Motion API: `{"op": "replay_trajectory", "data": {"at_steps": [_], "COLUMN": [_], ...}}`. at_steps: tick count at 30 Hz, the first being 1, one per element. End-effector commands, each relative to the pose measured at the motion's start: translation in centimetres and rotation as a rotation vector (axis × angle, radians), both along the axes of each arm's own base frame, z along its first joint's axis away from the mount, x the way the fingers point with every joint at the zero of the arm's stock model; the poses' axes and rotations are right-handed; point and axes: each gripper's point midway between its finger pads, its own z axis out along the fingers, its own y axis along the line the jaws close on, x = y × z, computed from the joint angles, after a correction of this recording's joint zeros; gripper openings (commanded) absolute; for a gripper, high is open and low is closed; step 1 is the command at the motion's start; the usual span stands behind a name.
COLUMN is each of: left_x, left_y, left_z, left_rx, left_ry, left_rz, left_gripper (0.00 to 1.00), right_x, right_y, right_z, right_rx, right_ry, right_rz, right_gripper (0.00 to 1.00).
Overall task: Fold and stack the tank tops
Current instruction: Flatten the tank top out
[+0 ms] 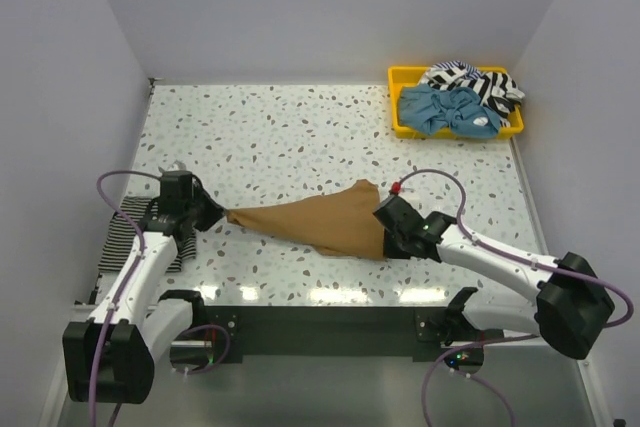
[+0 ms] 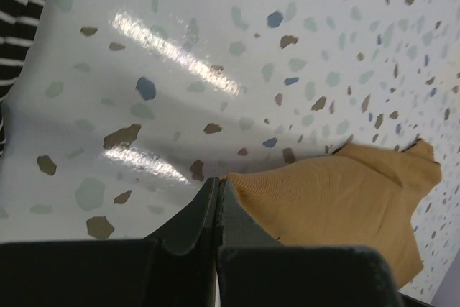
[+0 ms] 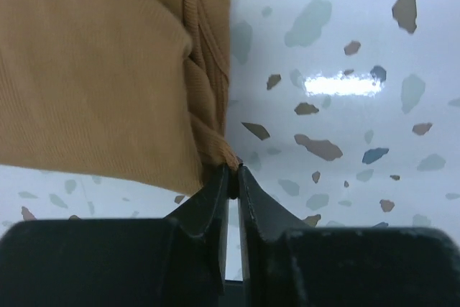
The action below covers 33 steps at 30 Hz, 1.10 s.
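- Now clamped at both ends: tan-brown tank top (image 1: pixel 320 222), stretched across the speckled table (image 1: pixel 300 127) between the two arms, near the front edge.
- Left gripper (image 2: pixel 218 183): jaws pressed together, pinching the narrow pointed end of the cloth.
- Right gripper (image 3: pixel 233 172): jaws almost touching, nipping a bunched corner at the wide end.
- Black-and-white striped tank top (image 1: pixel 120 239): flat on the table beside the left arm, partly under it.
- Blue and striped tops (image 1: pixel 455 107): heaped in the yellow tray (image 1: pixel 395 102) at the far right corner.
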Motion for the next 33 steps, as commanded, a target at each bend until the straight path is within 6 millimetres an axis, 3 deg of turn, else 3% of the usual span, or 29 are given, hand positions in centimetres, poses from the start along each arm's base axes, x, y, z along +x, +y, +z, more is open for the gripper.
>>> {"op": "replay_trajectory", "data": {"at_steps": [1,2,7,13,24,31,33], "left_x": [-0.5,-0.7,-1.2,-0.9,-0.6,-0.4,-0.5], "left_y": [-0.5,-0.6,-0.4,-0.5,-0.4,-0.4,-0.3], "left_z": [-0.9,-1.2,-1.9,-1.8,-1.5,-1.3,-1.5], "left_rx": [-0.005,-0.005,0.007,0.004,0.012,0.014,0.016], "left_ry": [-0.027,-0.023,-0.015,-0.017,-0.02,-0.025,-0.019], "left_rz": [-0.06,-0.067,-0.071,-0.079,-0.078,-0.074,-0.074], "left_gripper": [0.0,0.0,0.0,0.0,0.0,0.0,0.0], "right_x": [0.0,-0.1,-0.3,-0.5,-0.2,-1.0,-1.1], "right_y": [1.3,1.3,0.1,0.9,1.9,2.4,2.3], "right_z": [1.0,0.9,1.2,1.2,-0.4,-1.1,-1.0], "right_rx": [0.13,0.132,0.108,0.158,0.15,0.206,0.229], "right_ry": [-0.047,-0.051,-0.08,-0.102,-0.114,-0.1,-0.109], "right_rz": [-0.062,-0.066,-0.115,-0.086,-0.012,-0.017,-0.029], "right_gripper": [0.16,0.24,0.38,0.31,0.38,0.35,0.3]}}
